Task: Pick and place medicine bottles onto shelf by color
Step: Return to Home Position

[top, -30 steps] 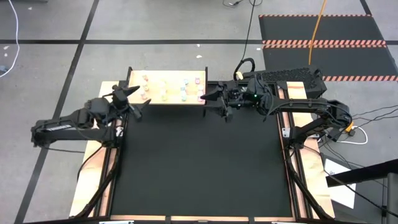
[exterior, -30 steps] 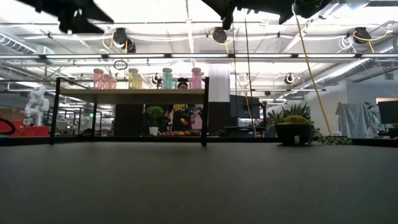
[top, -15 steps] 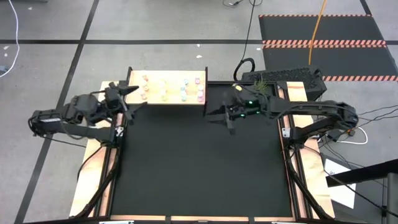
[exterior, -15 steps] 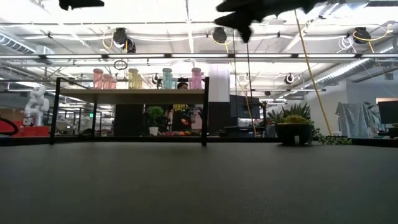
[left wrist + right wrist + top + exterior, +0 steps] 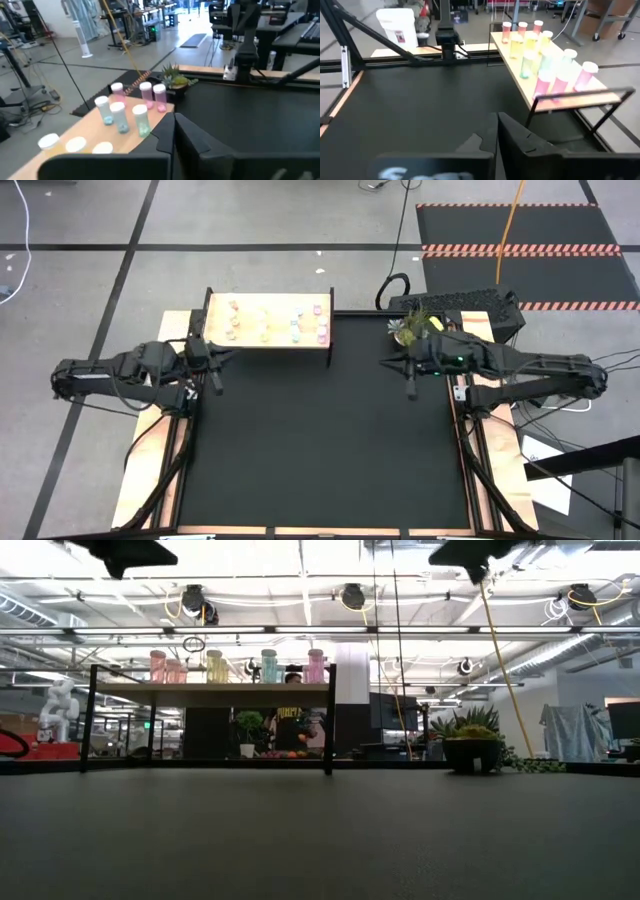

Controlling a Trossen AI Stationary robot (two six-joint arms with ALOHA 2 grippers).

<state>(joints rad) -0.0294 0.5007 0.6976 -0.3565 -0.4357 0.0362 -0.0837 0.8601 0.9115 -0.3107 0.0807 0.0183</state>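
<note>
Left end effector (image 5: 174,125) clenched, empty, over the worktop (image 5: 320,440) left edge; my right end effector (image 5: 497,125) same at the right edge. Medicine bottles (image 5: 296,332) stand grouped by colour on the shelf (image 5: 266,342) at the far side

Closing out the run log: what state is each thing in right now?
shelf: standing at the far edge of the table.
medicine bottles: upright on it, grouped by colour.
left gripper: shut, empty, raised at the left edge.
right gripper: shut, empty, raised over the right side.
</note>
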